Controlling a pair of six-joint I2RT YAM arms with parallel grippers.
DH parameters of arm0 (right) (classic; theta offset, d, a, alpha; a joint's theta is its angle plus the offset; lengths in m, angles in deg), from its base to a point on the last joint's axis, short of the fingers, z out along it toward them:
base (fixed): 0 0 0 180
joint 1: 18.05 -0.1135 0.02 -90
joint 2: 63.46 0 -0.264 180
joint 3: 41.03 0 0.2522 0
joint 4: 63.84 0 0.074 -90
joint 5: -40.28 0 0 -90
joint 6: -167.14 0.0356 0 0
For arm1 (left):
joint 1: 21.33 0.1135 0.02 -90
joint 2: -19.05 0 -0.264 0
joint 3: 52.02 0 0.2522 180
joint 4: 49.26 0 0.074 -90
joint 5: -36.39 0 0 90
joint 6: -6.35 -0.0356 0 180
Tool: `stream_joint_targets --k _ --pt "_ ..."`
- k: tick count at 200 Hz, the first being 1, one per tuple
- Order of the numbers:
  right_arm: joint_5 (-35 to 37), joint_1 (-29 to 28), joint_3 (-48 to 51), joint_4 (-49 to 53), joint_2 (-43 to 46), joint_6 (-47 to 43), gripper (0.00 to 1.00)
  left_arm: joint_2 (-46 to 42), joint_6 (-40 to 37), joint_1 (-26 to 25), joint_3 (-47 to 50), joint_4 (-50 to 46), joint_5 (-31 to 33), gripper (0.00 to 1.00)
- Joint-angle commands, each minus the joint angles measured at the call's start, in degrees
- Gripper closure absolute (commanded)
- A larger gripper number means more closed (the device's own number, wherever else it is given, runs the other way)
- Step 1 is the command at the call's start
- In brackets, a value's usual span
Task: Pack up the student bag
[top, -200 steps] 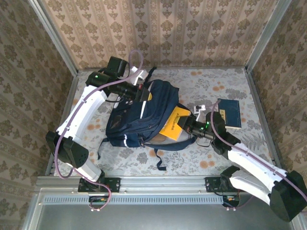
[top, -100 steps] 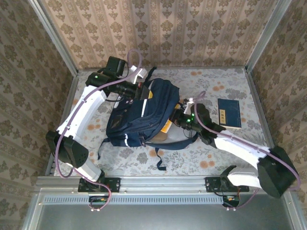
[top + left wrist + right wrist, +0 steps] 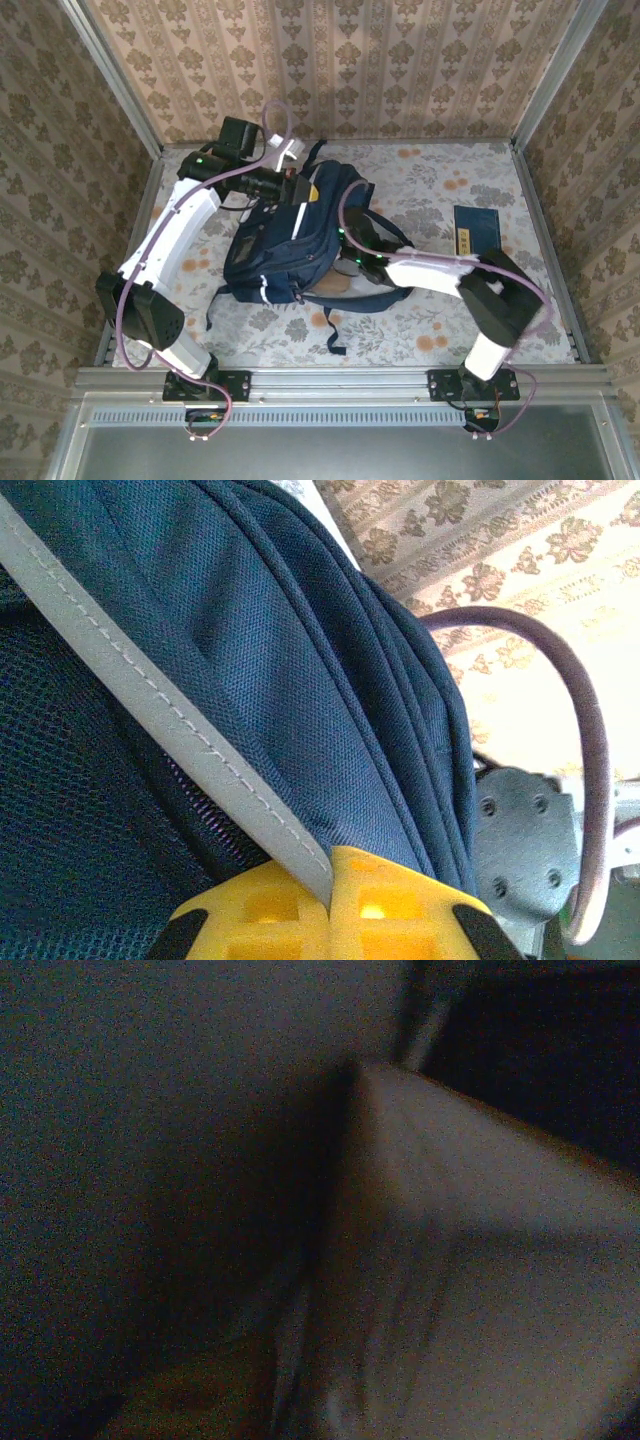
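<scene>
**Step in hand: placing an item inside the bag**

1. The student bag point(image 3: 300, 235) is found lying left of centre on the surface point(image 3: 440, 175), its top towards the far left corner and its mouth turned to the right edge.
2. The left claw point(image 3: 330, 885) is clamped on the bag's top edge; a grey stripe point(image 3: 150, 715) of the fabric is pinched between its yellow fingers point(image 3: 400, 905). By this pinch the mouth is held up and open, and it should not be released until the right arm point(image 3: 430, 270) has been drawn clear.
3. The right claw is buried in the bag's mouth. Whether its jaws are apart or together cannot be told: the wrist view is dark, and only a pale panel point(image 3: 480, 1260) is made out there, its nature unclear.
4. The item should be seated deep and flat against the inner wall before release is judged complete. The withdrawal should be made straight back along the line of entry, so that fabric or zip is not snagged.
5. A blue book point(image 3: 478, 235) is seen near the right edge of the surface, well apart from the bag; it is probably to be packed next.
</scene>
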Motion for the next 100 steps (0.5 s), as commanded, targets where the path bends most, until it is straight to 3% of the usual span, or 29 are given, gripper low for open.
stream_joint_targets --k 1,49,100 --pt "3.47 -1.63 -2.50 -7.09 -5.66 0.71 0.50 -2.95 0.86 1.05 -0.67 10.15 -8.79 1.00" --pt "2.57 -1.54 2.84 -9.95 2.63 -6.74 0.16 -3.53 2.19 3.45 1.22 11.79 -8.32 1.00" --pt "2.71 -0.22 12.13 -8.44 13.61 -10.04 0.10 -5.06 3.71 5.93 3.63 13.95 -7.67 1.00"
